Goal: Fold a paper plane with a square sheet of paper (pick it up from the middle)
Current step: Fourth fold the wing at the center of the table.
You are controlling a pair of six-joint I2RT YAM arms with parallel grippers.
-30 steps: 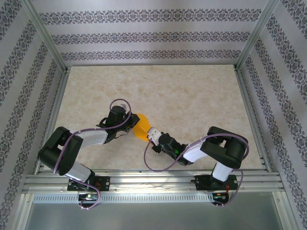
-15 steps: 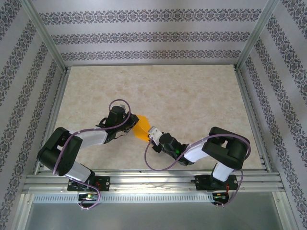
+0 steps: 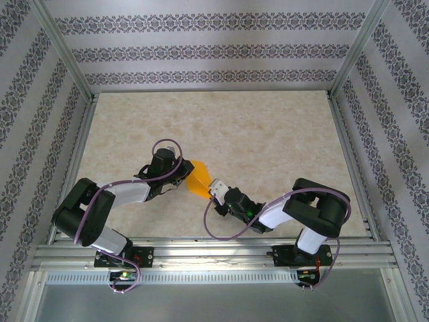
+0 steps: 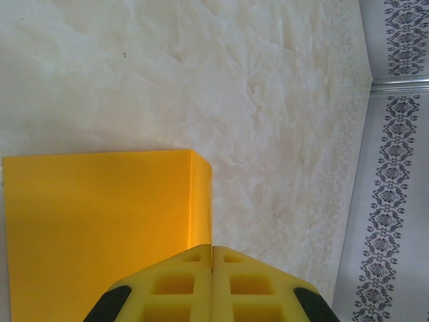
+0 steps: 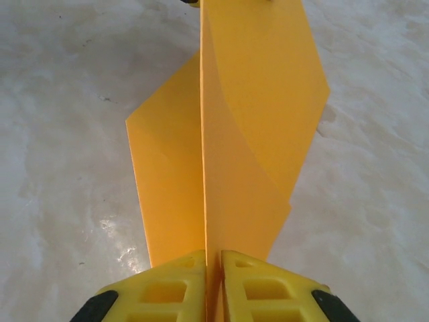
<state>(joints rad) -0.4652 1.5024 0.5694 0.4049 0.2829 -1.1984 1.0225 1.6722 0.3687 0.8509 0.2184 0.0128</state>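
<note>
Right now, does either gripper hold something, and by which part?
Only the left holds the orange sheet: the left gripper pinches a folded edge, the right gripper is still part open around the raised centre crease at its end.

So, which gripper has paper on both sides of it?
The right gripper: the orange paper flanks it. The left gripper has paper on one side only.
</note>
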